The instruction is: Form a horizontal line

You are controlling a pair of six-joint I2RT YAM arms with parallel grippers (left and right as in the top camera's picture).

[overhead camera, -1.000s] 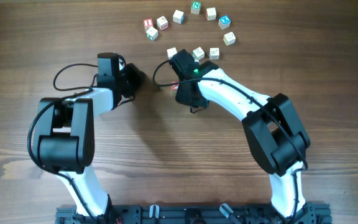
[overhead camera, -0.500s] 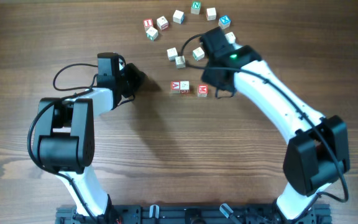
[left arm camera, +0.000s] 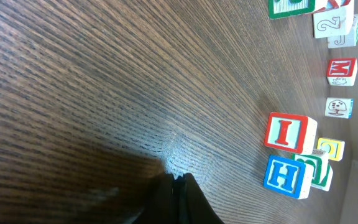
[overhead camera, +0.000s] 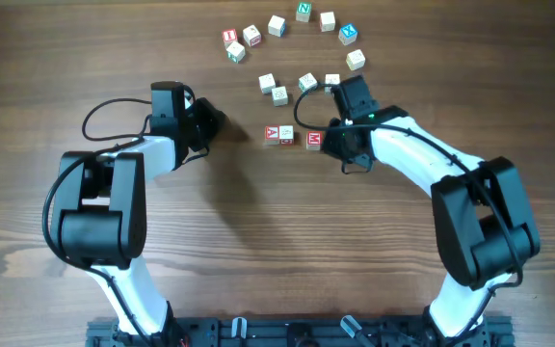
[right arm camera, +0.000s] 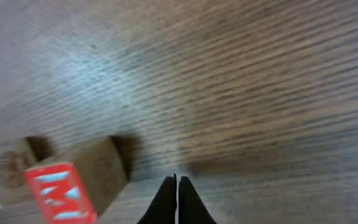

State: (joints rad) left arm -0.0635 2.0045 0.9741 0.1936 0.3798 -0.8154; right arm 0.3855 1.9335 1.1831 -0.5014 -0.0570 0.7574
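1. Right gripper (right arm camera: 177, 179): fingers pressed together, nothing between them, tips low over the table (overhead camera: 258, 251)
2. Right wrist view: M cube (right arm camera: 58, 194) sits left of the tips with a clear strip of wood between them, no contact. Red M face is towards the camera, plain wooden side face beside it
3. Overhead: right gripper (overhead camera: 331, 145) is just right of the M cube (overhead camera: 314, 141)
4. Horizontal line, left to right: A cube (overhead camera: 273, 133), plain-top cube (overhead camera: 286, 134), M cube. A and plain-top are side by side and look to be touching. M stands apart to the right with a gap, a touch nearer than the other two, so the row runs left-right but isn't tight or dead straight
5. Left gripper (overhead camera: 210, 123): closed on nothing, well left of the A cube, over bare wood. Left wrist view shows the same, tips (left arm camera: 178, 179) together
6. Just beyond the row on the far side: four loose pale cubes, e.g. one at (overhead camera: 279, 94)
7. Further out, an arc of cubes along the far edge, including a red I cube (overhead camera: 229, 37), a green-lettered cube (overhead camera: 303, 11) and a blue-lettered cube (overhead camera: 348, 33)
8. Left wrist view: I cube (left arm camera: 286, 132) and a blue H cube (left arm camera: 283, 176) right next to each other, right of the tips; more cubes beyond are too small to sort out
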